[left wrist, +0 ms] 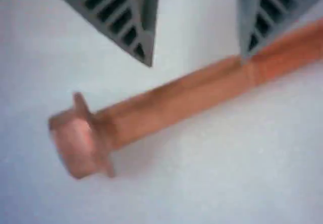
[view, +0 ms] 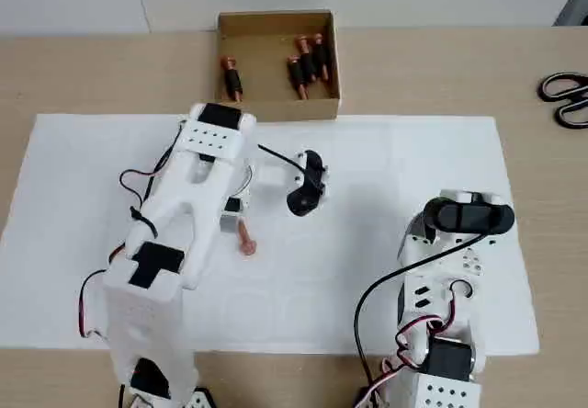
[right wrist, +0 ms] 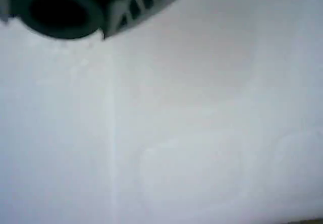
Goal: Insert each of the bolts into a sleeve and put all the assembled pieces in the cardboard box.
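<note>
White sheet (left wrist: 202,183) on the worktop (view: 92,68) carries the bolt (left wrist: 176,100) beneath my spread left jaws, its long axis lying almost along their closing line, one tip over the shaft.

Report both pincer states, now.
Left pincer: open, over the bolt.
Right pincer: shut on a black sleeve, as far as shows.

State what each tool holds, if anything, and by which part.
Left tool: nothing, open over the bolt. Right tool: apparently a black sleeve, gripped by its sides.
</note>
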{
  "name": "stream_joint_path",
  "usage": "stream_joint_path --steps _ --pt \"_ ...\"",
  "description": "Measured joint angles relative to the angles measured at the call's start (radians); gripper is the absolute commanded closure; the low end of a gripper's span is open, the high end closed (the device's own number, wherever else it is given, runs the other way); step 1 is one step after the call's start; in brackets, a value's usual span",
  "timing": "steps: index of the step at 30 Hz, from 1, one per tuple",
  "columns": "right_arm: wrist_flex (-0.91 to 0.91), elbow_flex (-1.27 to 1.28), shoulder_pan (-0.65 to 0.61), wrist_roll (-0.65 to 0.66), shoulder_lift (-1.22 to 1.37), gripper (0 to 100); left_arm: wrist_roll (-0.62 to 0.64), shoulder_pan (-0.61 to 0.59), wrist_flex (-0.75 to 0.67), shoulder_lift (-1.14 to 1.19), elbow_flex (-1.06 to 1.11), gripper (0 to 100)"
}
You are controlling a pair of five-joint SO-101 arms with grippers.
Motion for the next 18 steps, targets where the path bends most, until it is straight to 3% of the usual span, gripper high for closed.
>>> stream_joint_path --steps 18 --pt "0.000 0.000 0.000 0.000 0.000 99.4 0.000 0.074 0.000 0.104 -0.043 89"
